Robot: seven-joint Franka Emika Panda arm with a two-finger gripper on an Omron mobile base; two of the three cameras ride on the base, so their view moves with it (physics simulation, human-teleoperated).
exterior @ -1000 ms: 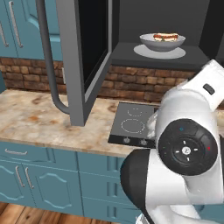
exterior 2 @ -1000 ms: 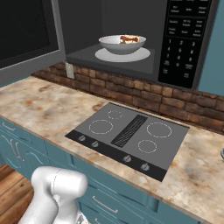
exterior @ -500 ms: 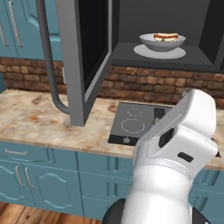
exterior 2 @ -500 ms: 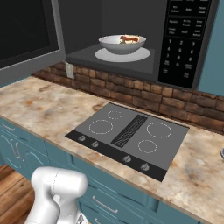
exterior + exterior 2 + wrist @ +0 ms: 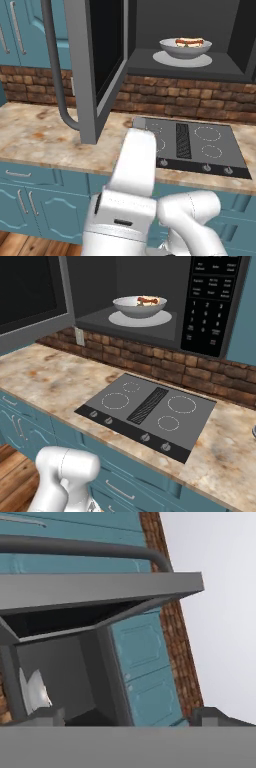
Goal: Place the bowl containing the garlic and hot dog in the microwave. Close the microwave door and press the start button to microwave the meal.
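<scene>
Left base view looks forward from behind the arm's left side, close to the open door (image 5: pixel 92 65). Right base view looks from the right, facing the keypad (image 5: pixel 210 303). Both share the bowl (image 5: pixel 185 48) and cooktop (image 5: pixel 150 413). Hand view is rolled; door above the fingertips (image 5: pixel 215 716), bowl beside the left one.

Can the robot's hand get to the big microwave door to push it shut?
Probably yes. The microwave door hangs wide open over the counter with nothing in front of it, and the open gripper already faces its edge.
</scene>
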